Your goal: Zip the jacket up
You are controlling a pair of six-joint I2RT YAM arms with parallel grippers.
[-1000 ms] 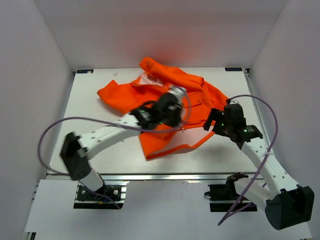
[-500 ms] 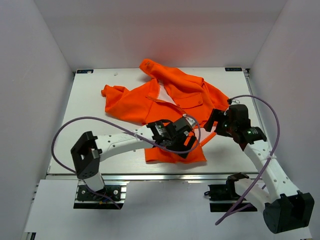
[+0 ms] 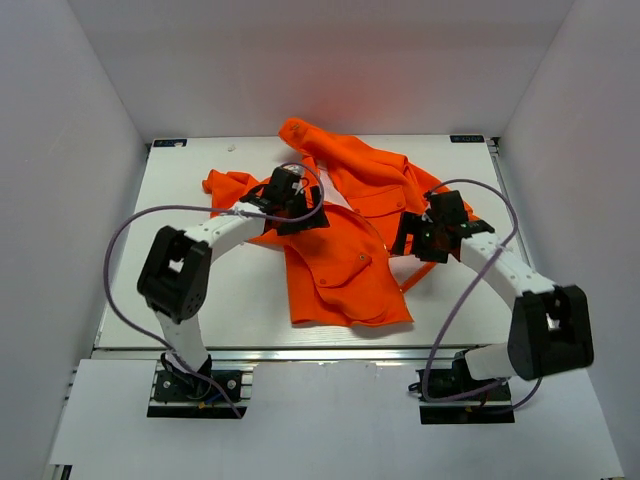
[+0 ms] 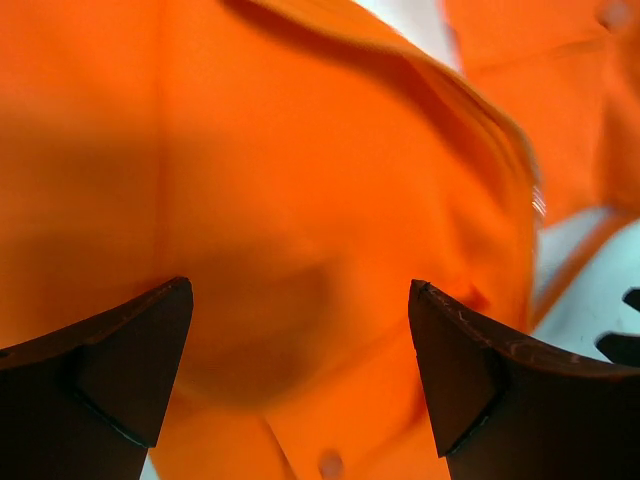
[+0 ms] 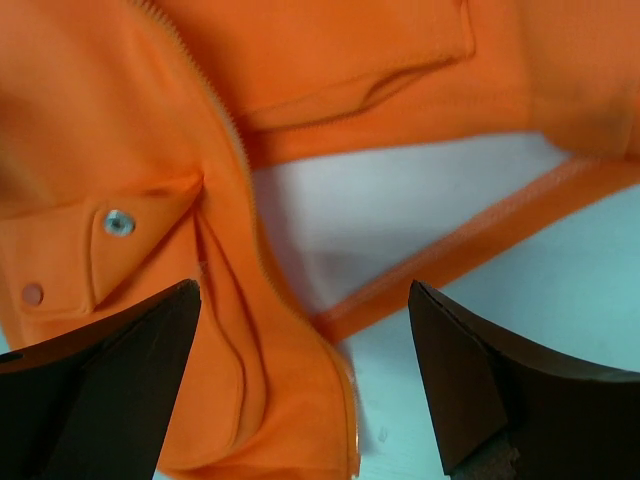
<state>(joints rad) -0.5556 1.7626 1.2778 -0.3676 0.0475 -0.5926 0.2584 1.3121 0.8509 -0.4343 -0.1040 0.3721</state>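
Note:
The bright orange jacket [image 3: 340, 265] lies spread on the white table, its left front panel laid flat toward the near edge. My left gripper [image 3: 300, 212] hovers over the jacket's upper left part, open. In the left wrist view only orange cloth [image 4: 300, 150] shows between the fingers [image 4: 120, 350], and nothing is held. My right gripper [image 3: 412, 240] is open at the jacket's right edge. The right wrist view shows the light zipper teeth [image 5: 240, 170], a flap pocket with a snap [image 5: 118, 222] and an orange hem strip [image 5: 470, 245] on bare table.
The white table [image 3: 200, 300] is boxed in by pale walls on the left, right and back. Purple cables loop from each arm, one [image 3: 120, 250] to the left and one [image 3: 470, 290] to the right. A metal rail [image 3: 320, 352] runs along the near edge.
My left gripper has opened and let go of the front panel, then moved from the jacket's near middle up to its upper left. The panel now lies flat. The right gripper shifted slightly left.

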